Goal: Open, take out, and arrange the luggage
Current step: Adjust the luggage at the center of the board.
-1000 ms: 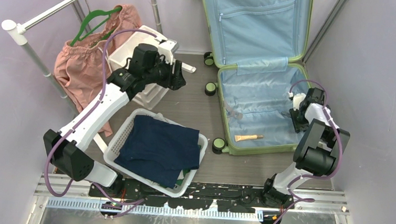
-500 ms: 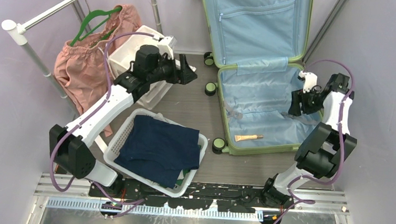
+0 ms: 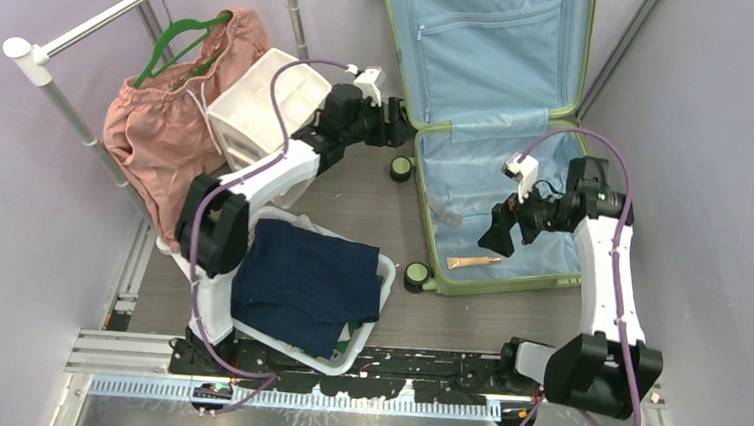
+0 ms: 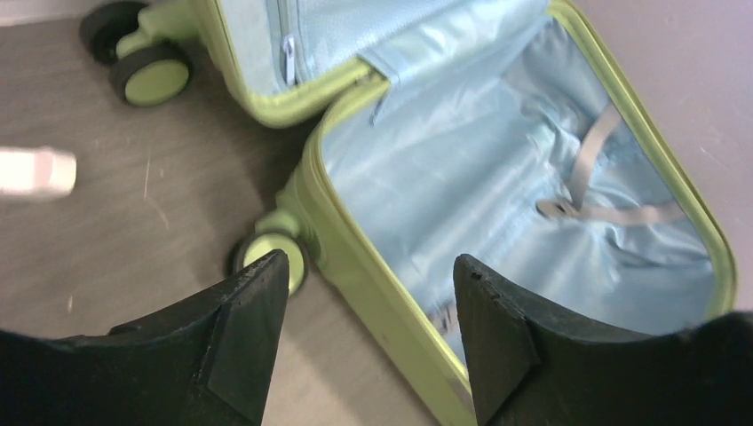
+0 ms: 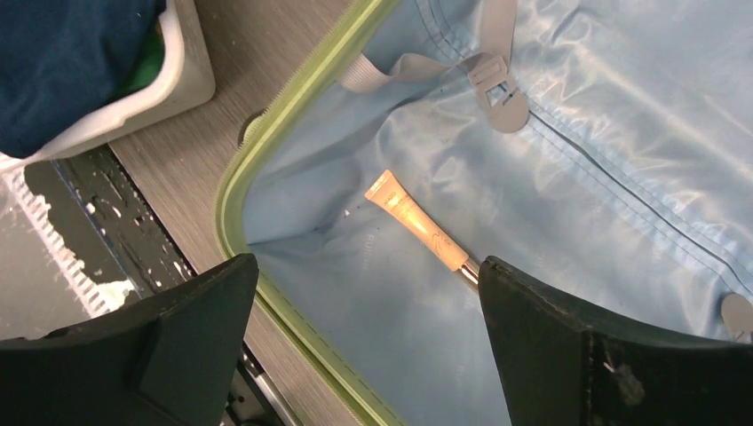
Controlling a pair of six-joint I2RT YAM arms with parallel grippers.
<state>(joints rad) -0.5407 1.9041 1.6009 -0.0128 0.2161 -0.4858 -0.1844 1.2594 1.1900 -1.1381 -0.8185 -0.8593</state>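
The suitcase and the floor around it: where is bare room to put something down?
Inside the luggage, the blue lining is bare apart from a tube near the front rim and a strap buckle. A strip of floor lies free between luggage and basket. Crowded: the basket, full of clothes, and the far left corner with drawer unit and pink garment.

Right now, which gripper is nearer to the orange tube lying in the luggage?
Right. The right gripper hovers open just above the orange tube. The left gripper is over by the hinge corner of the luggage, well away from it.
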